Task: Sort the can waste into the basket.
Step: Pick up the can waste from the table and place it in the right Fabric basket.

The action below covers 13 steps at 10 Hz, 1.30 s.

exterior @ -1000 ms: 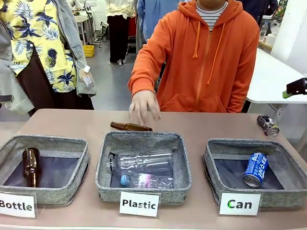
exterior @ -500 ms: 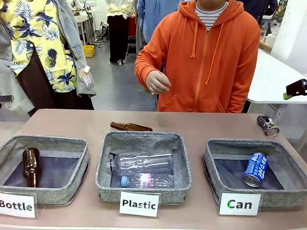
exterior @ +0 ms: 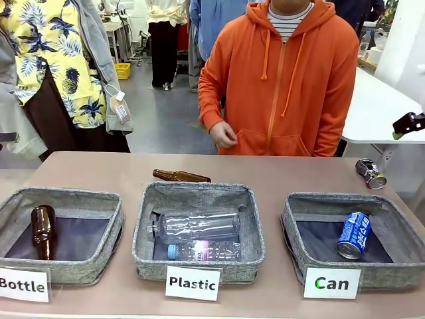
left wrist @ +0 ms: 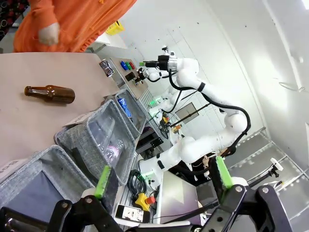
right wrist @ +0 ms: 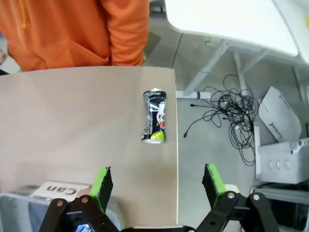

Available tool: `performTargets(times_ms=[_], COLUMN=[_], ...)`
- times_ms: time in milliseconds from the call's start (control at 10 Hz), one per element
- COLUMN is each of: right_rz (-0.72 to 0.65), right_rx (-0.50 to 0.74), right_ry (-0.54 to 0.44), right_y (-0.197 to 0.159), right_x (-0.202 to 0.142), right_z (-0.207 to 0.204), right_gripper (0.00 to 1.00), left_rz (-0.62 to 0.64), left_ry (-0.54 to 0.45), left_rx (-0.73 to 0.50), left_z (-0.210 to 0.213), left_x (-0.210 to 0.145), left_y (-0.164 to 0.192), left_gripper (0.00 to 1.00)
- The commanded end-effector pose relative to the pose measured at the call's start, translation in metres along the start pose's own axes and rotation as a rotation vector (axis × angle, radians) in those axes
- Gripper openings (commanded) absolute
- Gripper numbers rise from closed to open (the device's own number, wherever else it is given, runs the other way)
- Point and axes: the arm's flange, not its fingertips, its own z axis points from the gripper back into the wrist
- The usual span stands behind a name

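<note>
Ahead of the left gripper [left wrist: 161, 178], whose jaws stand released and empty, three grey baskets run off in a row from beside the finger at picture left. Nearest it is the "Bottle" basket [exterior: 66, 197], with a brown glass bottle [exterior: 43, 230] lying inside. Next comes the "Plastic" basket [exterior: 199, 191], holding two clear plastic bottles [exterior: 199, 226]. A second brown bottle [left wrist: 49, 93] lies on the table [exterior: 99, 169], well ahead and left of those jaws, just behind the "Plastic" basket. A person's hand [exterior: 224, 135] is held in front of an orange hoodie [exterior: 285, 86], off the table. Farthest from the left jaws is the "Can" basket [exterior: 292, 229], where the blue can [exterior: 354, 234] lies inside on the dark lining. The right gripper [right wrist: 157, 183] hangs above the table's right end, its jaws also released and holding nothing. Straight ahead of them, in line with the gap between the fingers and well apart from both pads, the dented silver-and-black can [right wrist: 154, 123] lies on the table near its edge, outside the basket. The white "Can" label card [right wrist: 60, 191] sits just beside that gripper's finger at picture left
</note>
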Motion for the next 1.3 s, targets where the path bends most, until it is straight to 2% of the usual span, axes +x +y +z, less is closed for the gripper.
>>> performTargets(times_ms=[0,200,600,900,1200], right_rz=[0.075,0.075,0.069,0.023,0.007], right_rx=[0.024,0.005,0.04,0.074,0.055], right_ry=[-0.038,-0.037,-0.023,0.024,0.067], right_y=[-0.007,-0.007,-0.005,-0.014,-0.021], right_x=[0.012,0.012,0.0,-0.009,-0.012], right_z=[-0.044,-0.092,-0.151,-0.182,-0.201], right_gripper=[1.0,1.0,1.0,1.0,1.0], left_rz=[0.004,0.004,0.004,0.004,0.004], left_ry=[0.0,0.0,0.0,0.0,0.0], left_rx=[0.008,0.008,0.008,0.008,0.008], left_z=[-0.002,-0.002,-0.002,-0.002,-0.002], left_x=[-0.001,-0.001,-0.001,-0.001,-0.001], left_y=[-0.003,-0.003,-0.003,-0.003,-0.003], left_gripper=[1.0,1.0,1.0,1.0,1.0])
